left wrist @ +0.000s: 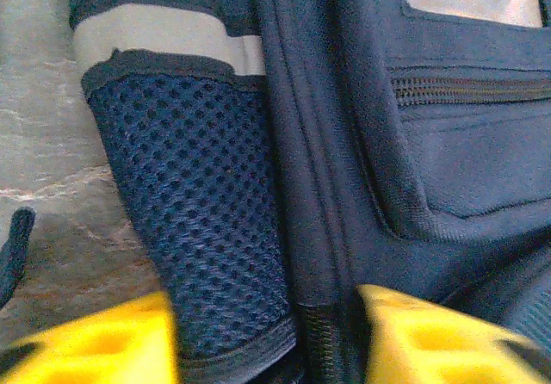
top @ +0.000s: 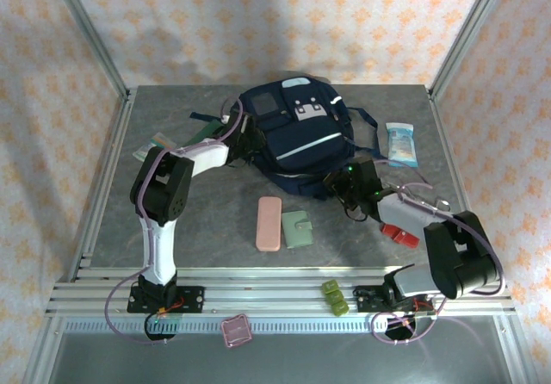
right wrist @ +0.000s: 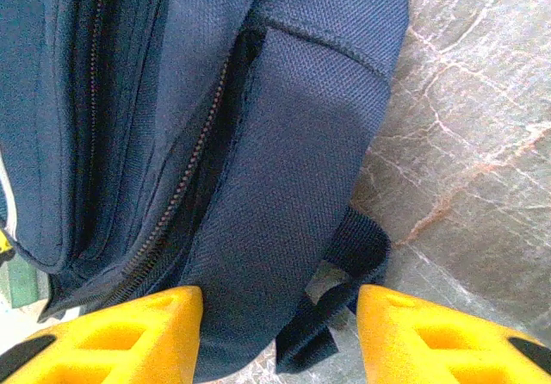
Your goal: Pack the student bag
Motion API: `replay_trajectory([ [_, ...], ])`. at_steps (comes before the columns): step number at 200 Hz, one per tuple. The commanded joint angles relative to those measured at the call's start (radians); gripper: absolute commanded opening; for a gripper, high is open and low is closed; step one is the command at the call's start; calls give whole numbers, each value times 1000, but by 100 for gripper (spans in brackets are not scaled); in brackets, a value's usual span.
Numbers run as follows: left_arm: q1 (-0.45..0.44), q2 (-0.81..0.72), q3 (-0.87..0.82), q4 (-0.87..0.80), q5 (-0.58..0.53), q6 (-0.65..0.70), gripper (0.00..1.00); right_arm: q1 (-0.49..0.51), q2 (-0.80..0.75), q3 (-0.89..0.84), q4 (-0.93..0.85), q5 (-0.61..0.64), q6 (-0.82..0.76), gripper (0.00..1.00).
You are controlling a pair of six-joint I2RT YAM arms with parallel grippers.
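Backpack [top: 297,134], navy with white stripe; left end effector [left wrist: 269,337], right end effector [right wrist: 280,332] straddle fabric, grip unclear

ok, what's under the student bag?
A dark strap pokes out from beneath the student bag onto the table. Whatever else lies underneath is hidden by the fabric.

Soft, even light from above, faint arm shadows on the table [top: 215,203]; fingers [left wrist: 95,341] blurred at each wrist lens, student bag [left wrist: 344,143] ahead sharper
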Motion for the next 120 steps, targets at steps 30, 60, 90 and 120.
replay_trajectory([
  [30, 14, -32, -47, 88, 72, -53, 0, -22, 55, 56, 34, 41, -20, 49],
  [60, 14, -193, -188, 164, 97, -104, 0, -67, 115, 108, 59, 10, -27, 42],
  [90, 2, -315, -303, 240, 127, -163, 0, -93, 224, 257, 39, 28, -65, 37],
  [120, -48, -376, -353, 271, 142, -205, 0, -115, 360, 442, 5, 49, -87, 34],
])
